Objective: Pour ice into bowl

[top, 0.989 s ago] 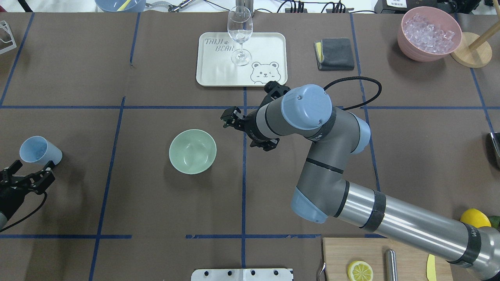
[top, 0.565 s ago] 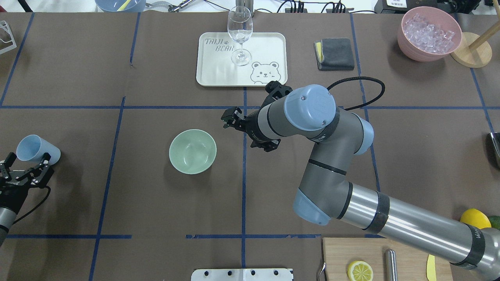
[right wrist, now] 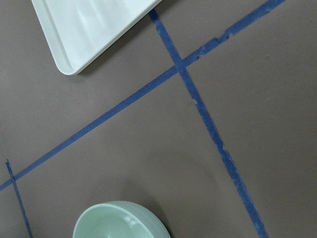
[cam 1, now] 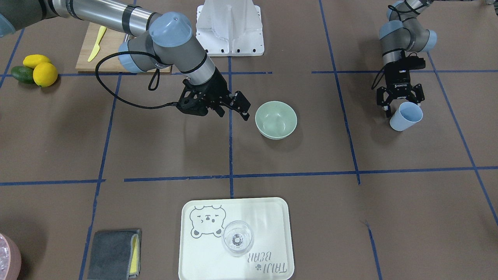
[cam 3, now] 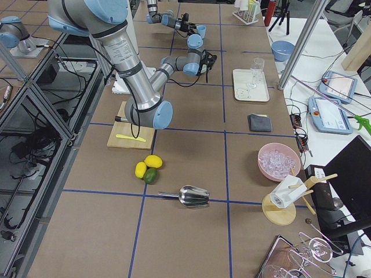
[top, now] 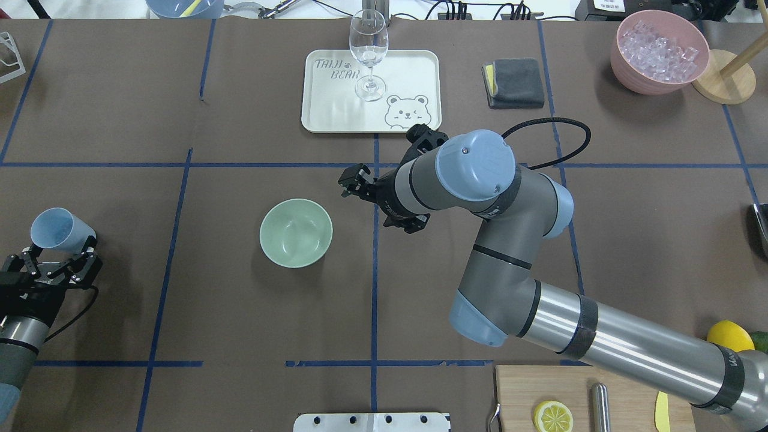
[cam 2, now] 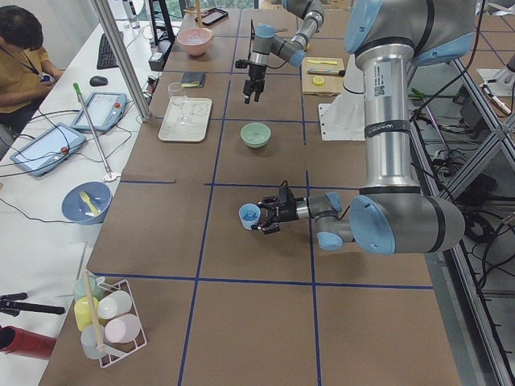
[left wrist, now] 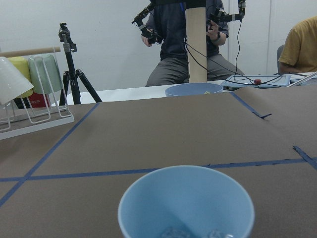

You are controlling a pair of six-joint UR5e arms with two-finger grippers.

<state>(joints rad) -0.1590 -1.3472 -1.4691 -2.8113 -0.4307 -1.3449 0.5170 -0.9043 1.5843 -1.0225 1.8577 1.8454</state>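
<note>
Your left gripper [top: 57, 264] has its fingers spread around the blue cup [top: 57, 230], not visibly clamped; ice [left wrist: 176, 232] inside. Bowl [top: 296, 232] well apart, empty. Right gripper [cam 1: 233, 105] just beside bowl, jaws wide open, empty. Risk: a loose grasp could tip the cup and spill the cubes.

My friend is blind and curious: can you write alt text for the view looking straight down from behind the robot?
A pale green bowl sits empty mid-table; the right gripper hovers beside it, holding nothing. At the left edge the left gripper is around a blue cup. Farther back, a wine glass stands on a bear-printed tray.
</note>
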